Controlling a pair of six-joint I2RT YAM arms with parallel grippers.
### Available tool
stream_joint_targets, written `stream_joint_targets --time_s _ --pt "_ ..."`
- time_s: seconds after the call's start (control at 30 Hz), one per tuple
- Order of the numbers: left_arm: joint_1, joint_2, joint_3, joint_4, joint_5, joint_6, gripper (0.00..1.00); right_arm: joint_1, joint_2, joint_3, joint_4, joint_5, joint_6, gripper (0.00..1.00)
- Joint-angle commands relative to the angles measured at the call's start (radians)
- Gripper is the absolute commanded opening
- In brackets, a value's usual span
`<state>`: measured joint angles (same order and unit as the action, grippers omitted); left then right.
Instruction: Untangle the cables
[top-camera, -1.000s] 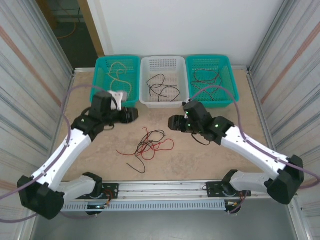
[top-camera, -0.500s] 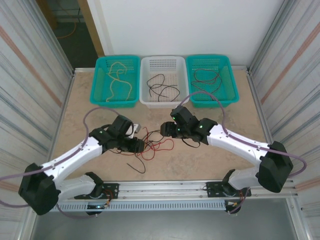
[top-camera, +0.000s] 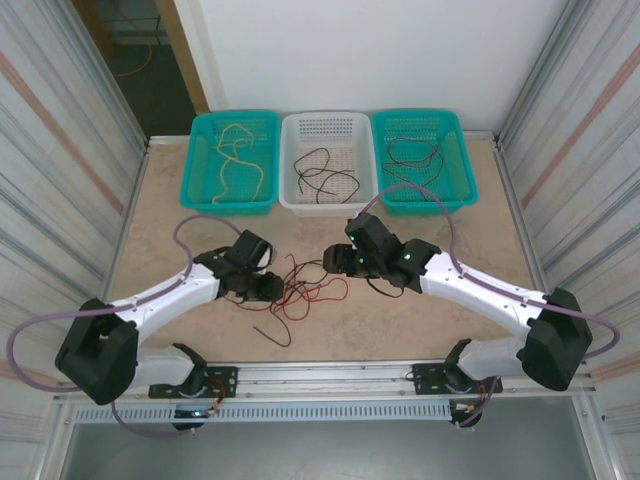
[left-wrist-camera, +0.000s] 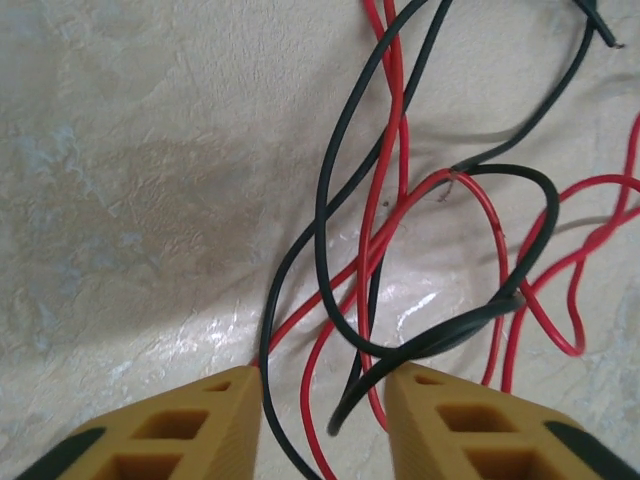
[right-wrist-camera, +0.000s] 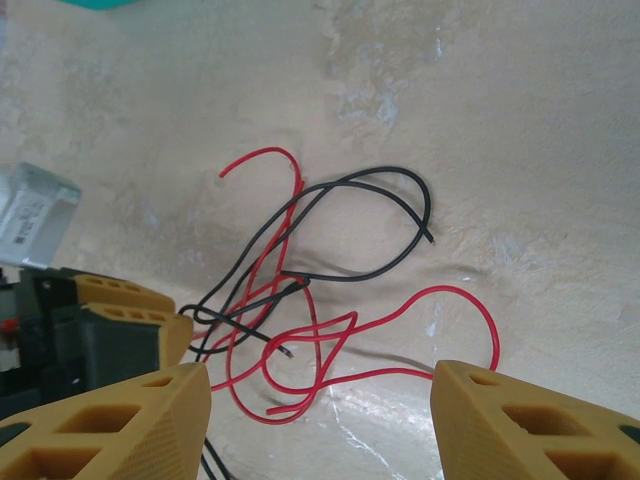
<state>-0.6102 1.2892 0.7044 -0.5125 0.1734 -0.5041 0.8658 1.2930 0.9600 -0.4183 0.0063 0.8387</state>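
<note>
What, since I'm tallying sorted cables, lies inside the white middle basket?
Loose black cables lie looped on the floor of the white basket, uncovered. Its near wall may hide a small stretch of floor.

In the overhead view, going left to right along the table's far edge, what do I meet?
Teal plastic basket holding a yellowish-tan cable → white plastic basket holding black cables → second teal plastic basket holding dark cables.

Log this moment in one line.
left tool: open, astride cables | right tool: open, above them | cables: red and black, tangled on table
</note>
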Motion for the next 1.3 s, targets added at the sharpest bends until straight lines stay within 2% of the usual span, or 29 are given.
stream_joint_targets --time_s 0.0,0.07,0.17,0.33,0.57,0.77,0.97,1.27 --pt "0.004 0.042 -0.005 0.055 0.004 -0.006 0.32 0.007 -0.026 -0.003 0.001 0.027 0.023 0.59" --pt "0.004 0.058 -0.005 0.07 0.011 -0.007 0.27 0.007 -0.033 -0.003 0.0 0.031 0.024 0.59" --pt "0.004 0.05 0.001 0.073 0.011 -0.015 0.14 0.007 -0.047 -0.007 -0.004 0.038 0.022 0.59" --pt "-0.011 -0.054 0.065 0.005 -0.024 -0.012 0.0 0.006 -0.062 -0.007 -0.008 0.044 0.012 0.59" --pt "-0.014 -0.229 0.254 -0.09 -0.046 0.04 0.0 0.009 -0.082 0.004 0.049 -0.001 -0.025 0.61" --pt "-0.014 -0.229 0.404 -0.105 0.056 0.117 0.0 0.034 -0.065 0.033 0.102 -0.047 -0.048 0.65" --pt "-0.014 -0.232 0.518 -0.116 0.103 0.154 0.0 0.042 -0.058 0.051 0.134 -0.051 -0.048 0.67" --pt "-0.013 -0.23 0.626 -0.115 0.214 0.233 0.0 -0.014 -0.08 0.098 0.139 -0.059 -0.053 0.69"
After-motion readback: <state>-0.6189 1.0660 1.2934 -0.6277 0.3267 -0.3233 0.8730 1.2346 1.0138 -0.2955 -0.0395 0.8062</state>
